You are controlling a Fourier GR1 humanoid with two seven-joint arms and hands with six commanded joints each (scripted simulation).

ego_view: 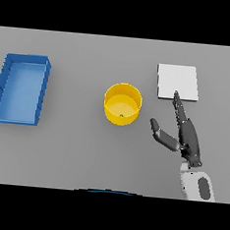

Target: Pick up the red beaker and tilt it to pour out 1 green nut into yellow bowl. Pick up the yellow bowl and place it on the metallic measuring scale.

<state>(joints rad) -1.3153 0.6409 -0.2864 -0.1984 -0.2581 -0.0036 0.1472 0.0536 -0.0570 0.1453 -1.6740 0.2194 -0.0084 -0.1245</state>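
Yellow bowl [122,104], green nut [121,115] inside, sits left of right hand [186,138]; fingers straight, apart, empty. Metallic scale [177,82] just beyond fingertips, right of bowl.

Even, bright, diffuse light; no glare; shadows barely visible on table [84,149].

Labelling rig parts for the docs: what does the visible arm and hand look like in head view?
Only the right arm shows. Its forearm is a white shell with a grey oval inset. The right hand is dark grey to black, with long slim segmented fingers and a separate thumb. No cables, markings or sleeves are visible. The left arm is out of view.
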